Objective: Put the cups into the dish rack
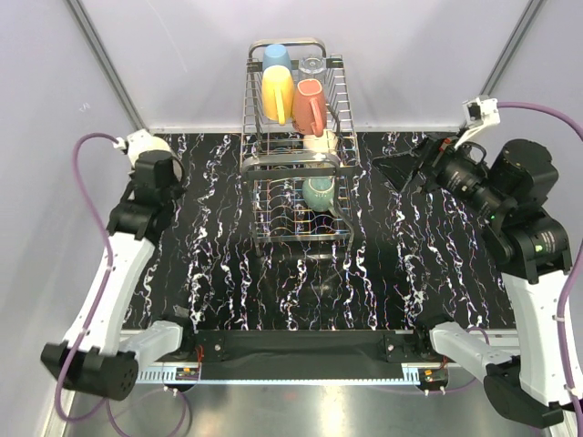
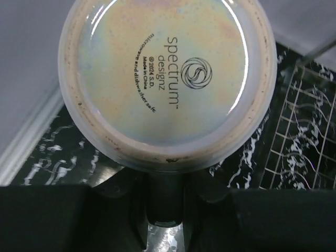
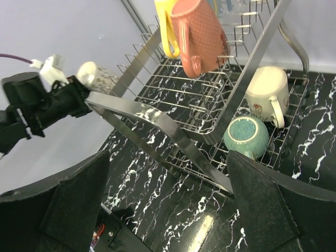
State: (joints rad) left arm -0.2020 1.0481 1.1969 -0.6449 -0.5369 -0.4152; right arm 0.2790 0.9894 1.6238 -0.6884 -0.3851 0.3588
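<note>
1. Above the far left corner of the worktop [image 1: 219, 273], a glazed cup [image 2: 165, 79] hangs pinched in the left gripper [image 1: 148, 153]; where the pads bite is hidden.
2. It looks like stiff ceramic, so probably weighty, slick and chippable. Grip the wall or handle and land it softly.
3. At the worktop's far centre edge stands the dish rack [image 1: 291, 162], with other cups [image 1: 308, 105] in it.
4. The right gripper [image 3: 168, 205] is spread wide and empty.

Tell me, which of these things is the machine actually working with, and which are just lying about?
Job: dish rack; in it blue tumbler, clear glass, yellow cup, pink mug, cream mug, teal cup; pale cup in the left fingers.
Just there: black marbled table; purple cables.
</note>
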